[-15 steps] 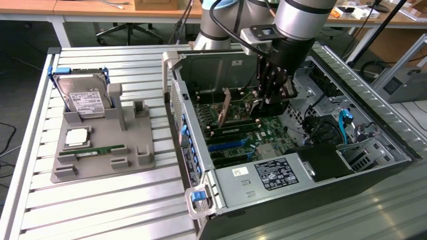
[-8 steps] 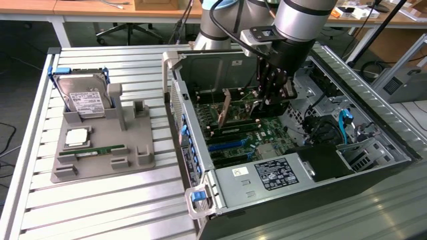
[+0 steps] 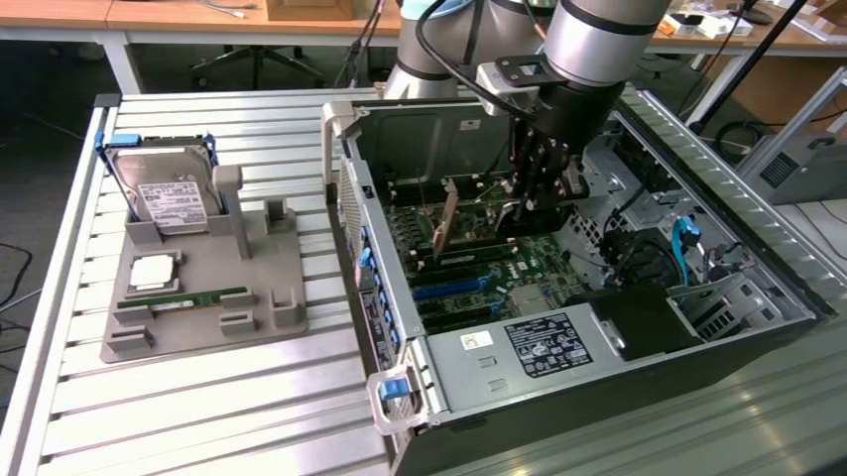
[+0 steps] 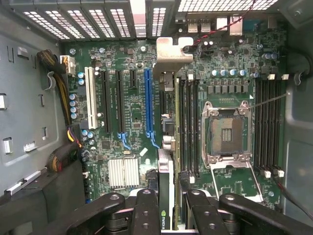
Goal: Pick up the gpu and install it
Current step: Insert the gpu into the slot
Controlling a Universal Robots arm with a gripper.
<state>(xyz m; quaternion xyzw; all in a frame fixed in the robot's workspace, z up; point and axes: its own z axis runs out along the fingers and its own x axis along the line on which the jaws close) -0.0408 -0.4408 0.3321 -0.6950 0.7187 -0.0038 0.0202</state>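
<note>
The gpu [image 4: 166,169] is seen edge-on in the wrist view, clamped between my gripper's [image 4: 167,198] dark fingers [image 4: 146,208]. Its silver end bracket [image 4: 171,49] points at the case's rear slot openings. The card hangs over the green motherboard [image 4: 127,58], just beside the long blue slot [image 4: 148,103] and not seated in it. In the exterior view my gripper [image 3: 537,193] reaches down into the open computer case [image 3: 397,288], with the brownish card [image 3: 449,223] standing upright above the board.
A grey holder [image 3: 198,307] on the slatted table at the exterior view's left carries a hard drive [image 3: 166,193], a CPU [image 3: 153,270] and a RAM stick [image 3: 198,297]. Inside the case are the CPU socket [image 4: 227,132], the power supply [image 3: 530,347] and cable bundles [image 4: 63,93].
</note>
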